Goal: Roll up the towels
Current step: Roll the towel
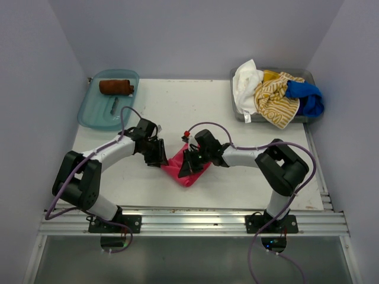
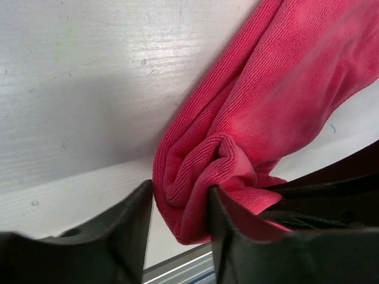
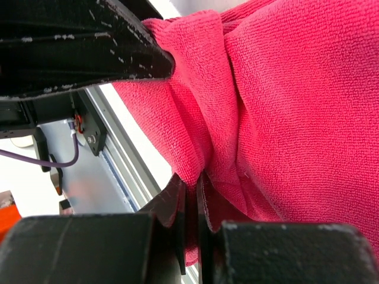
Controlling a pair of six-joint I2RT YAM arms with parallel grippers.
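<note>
A hot pink towel (image 1: 188, 170) lies bunched on the white table between both arms. My left gripper (image 1: 159, 155) holds its rolled end; in the left wrist view that end (image 2: 195, 177) fills the gap between the two fingers (image 2: 133, 228), touching both. My right gripper (image 1: 192, 163) is shut on a thin fold of the same towel (image 3: 284, 106), pinched at the tips (image 3: 190, 180). A rust-brown towel (image 1: 116, 87) lies rolled in the teal tray (image 1: 95, 115). White (image 1: 246, 83), yellow-and-white striped (image 1: 275, 97) and blue (image 1: 308, 97) towels are heaped in a grey bin (image 1: 238, 111).
The teal tray sits at the back left, with a small grey object (image 1: 114, 106) in it. The grey bin stands at the back right. A metal rail (image 1: 195, 216) runs along the near table edge, close in front of the pink towel. Purple cables loop from both arms.
</note>
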